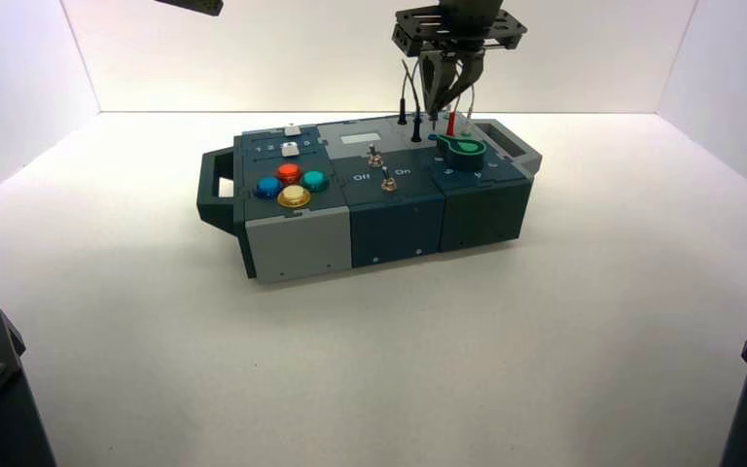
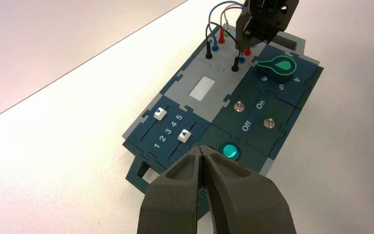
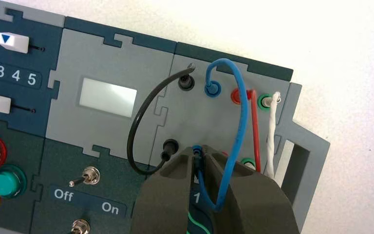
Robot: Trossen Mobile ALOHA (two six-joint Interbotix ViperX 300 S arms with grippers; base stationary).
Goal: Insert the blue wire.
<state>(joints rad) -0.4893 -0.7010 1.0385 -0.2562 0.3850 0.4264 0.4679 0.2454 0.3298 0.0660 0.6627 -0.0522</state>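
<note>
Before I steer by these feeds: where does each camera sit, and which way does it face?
High: above and behind both arms, looking down at the box; right hand over its right part.
Left wrist: looks across the box; left hand near, right arm beyond.
Right wrist: looks down at the sockets; right hand at the blue wire.
Both wrist views share that wire.

In the left wrist view, we cannot see the red button [image 1: 289,174], which the left end effector [image 2: 202,180] mostly covers. In the right wrist view, we find the knob [image 1: 461,151] largely hidden behind the right end effector [image 3: 207,180].
</note>
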